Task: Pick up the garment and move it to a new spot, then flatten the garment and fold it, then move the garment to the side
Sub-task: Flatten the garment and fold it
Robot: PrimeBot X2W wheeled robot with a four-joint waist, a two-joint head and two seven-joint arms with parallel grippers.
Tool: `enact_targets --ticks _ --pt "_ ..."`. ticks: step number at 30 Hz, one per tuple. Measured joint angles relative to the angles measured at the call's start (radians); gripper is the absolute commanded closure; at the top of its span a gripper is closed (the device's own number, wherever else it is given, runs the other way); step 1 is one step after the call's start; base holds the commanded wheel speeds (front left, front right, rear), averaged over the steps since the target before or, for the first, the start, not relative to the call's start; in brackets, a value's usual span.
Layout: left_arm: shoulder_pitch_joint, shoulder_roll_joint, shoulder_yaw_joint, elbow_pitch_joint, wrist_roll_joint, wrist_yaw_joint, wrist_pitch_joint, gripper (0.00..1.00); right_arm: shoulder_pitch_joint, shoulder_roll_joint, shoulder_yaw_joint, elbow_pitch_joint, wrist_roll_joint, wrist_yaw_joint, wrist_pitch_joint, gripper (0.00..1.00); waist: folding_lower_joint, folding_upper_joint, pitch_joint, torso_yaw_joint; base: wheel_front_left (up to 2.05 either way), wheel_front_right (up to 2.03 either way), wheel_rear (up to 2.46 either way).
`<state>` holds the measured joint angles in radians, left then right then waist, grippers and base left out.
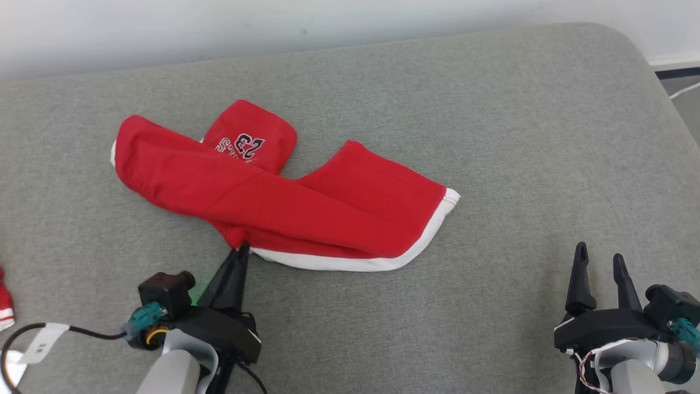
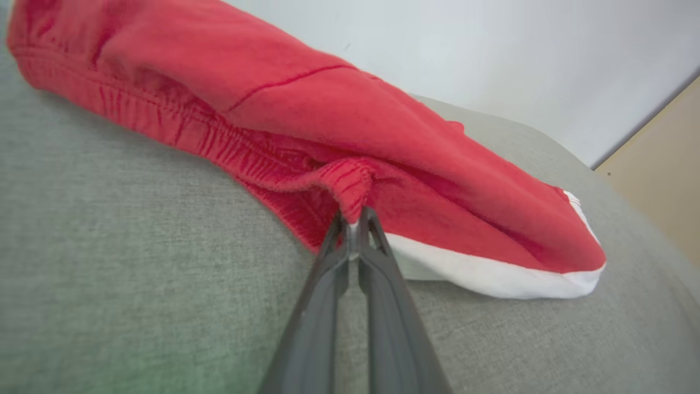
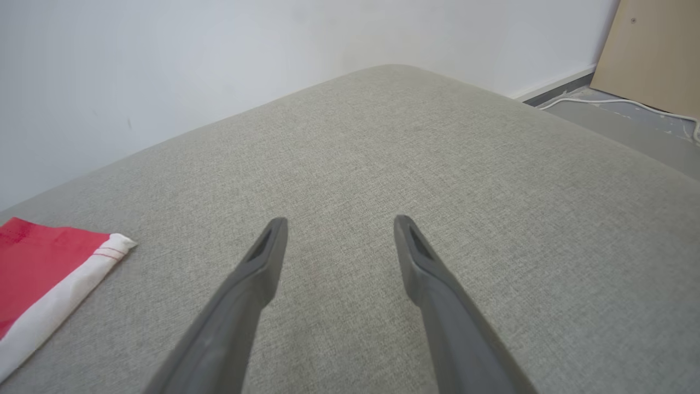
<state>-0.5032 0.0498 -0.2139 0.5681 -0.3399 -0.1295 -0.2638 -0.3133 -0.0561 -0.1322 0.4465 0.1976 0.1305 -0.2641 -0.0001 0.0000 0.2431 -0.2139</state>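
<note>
At the far left edge of the grey fabric-covered cushion (image 1: 492, 109) lies a scrap of red and white cloth (image 1: 4, 306), well apart from my work.

My left end effector (image 1: 242, 249) is closed on the red cotton garment with the white hem and a "23" print (image 1: 284, 202). In the left wrist view its two dark fingers meet on a small ribbed fold at the garment's near edge (image 2: 354, 216), just where red cloth gives way to white trim. The rest of the garment (image 2: 306, 109) lies crumpled on the cushion, left of centre, spreading to the far side of that grip and to its right.

Its long axis runs from far left to near right and ends in the white-trimmed corner. That corner (image 3: 38, 262) points towards my right end effector (image 1: 599, 253), which hangs open over bare cushion at the near right, holding nothing, its fingers (image 3: 273, 241) well apart from the cloth.

My left arm is plainly the nearer one. I judge the pick-up is in hand. With the pinch at the near edge, lifting should let the bulk trail away to the right. The thin grip could slip.
</note>
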Motion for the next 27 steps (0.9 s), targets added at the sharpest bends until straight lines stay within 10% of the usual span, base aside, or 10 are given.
enact_targets --ticks 20,23,27 --pt "0.288 0.000 0.124 -0.087 0.058 0.009 0.000 1.00 0.104 0.002 0.014 0.037 -0.012 0.000 0.000 0.00 0.0000 0.0000 -0.173 0.102 0.00 0.00 0.00" --pt "0.311 0.000 0.143 -0.077 0.063 0.026 0.000 0.00 0.124 0.003 0.017 0.038 -0.015 0.000 0.000 0.00 -0.0001 -0.0001 -0.211 0.117 0.00 0.00 0.00" --pt "0.341 0.001 0.168 -0.084 0.096 0.054 0.000 0.00 0.132 0.003 0.032 0.022 -0.026 0.000 0.000 0.00 0.0000 -0.0001 -0.237 0.127 0.00 0.00 0.00"
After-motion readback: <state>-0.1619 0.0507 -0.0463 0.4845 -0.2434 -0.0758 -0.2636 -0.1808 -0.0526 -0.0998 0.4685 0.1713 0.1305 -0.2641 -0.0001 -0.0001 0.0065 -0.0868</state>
